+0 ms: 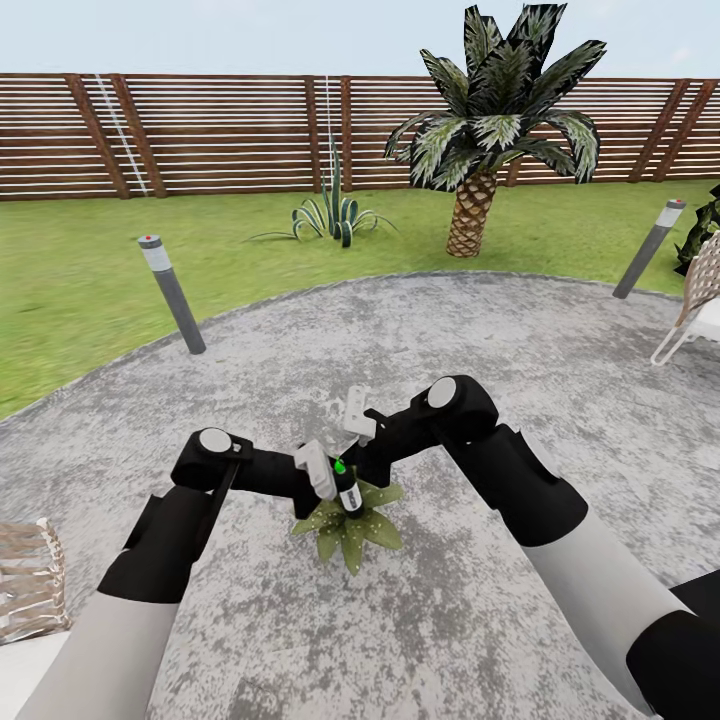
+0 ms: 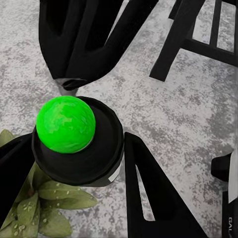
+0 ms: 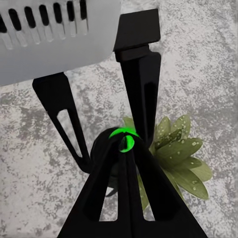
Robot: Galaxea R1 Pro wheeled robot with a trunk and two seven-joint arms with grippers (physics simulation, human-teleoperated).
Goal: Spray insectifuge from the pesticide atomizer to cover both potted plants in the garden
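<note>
- Low in the head view, both arms meet over the grey paving (image 1: pixel 420 620). The left gripper (image 1: pixel 325 478) clamps the pesticide atomizer (image 1: pixel 347 490), a dark bottle with a white label whose button top glows green. It stands upright just above a potted plant (image 1: pixel 348 525), a rosette of broad pointed leaves at about 6 o'clock from the bottle. The right gripper (image 1: pixel 358 420) sits at roughly 1 o'clock from the atomizer, close by; I cannot tell its jaw state from here. Farther off, one grey bollard (image 1: pixel 172 294) stands at 10 o'clock, another bollard (image 1: pixel 650 247) at 2 o'clock, a palm (image 1: pixel 490 120) at 1 o'clock and a striped agave (image 1: pixel 335 215) at 12 o'clock, before the wooden slat fence (image 1: pixel 200 135) that edges the lawn (image 1: pixel 70 280). A white chair (image 1: pixel 695 305) shows at 3 o'clock.
- Next, the left wrist view: the left gripper (image 2: pixel 79 158) closes its black fingers (image 2: pixel 146 191) on either side of the atomizer (image 2: pixel 74 148), its green top uppermost. Spotted leaves of the potted plant (image 2: pixel 42 206) lie beneath, and the other arm's black fingers cross the paving (image 2: pixel 168 124) beyond.
- Last, the right wrist view: the right gripper (image 3: pixel 119 146) has its fingers drawn narrow, their tips at the green top of the atomizer (image 3: pixel 110 148). The potted plant (image 3: pixel 181 153) spreads below, and the pale body of the left gripper (image 3: pixel 54 34) shows beyond.
</note>
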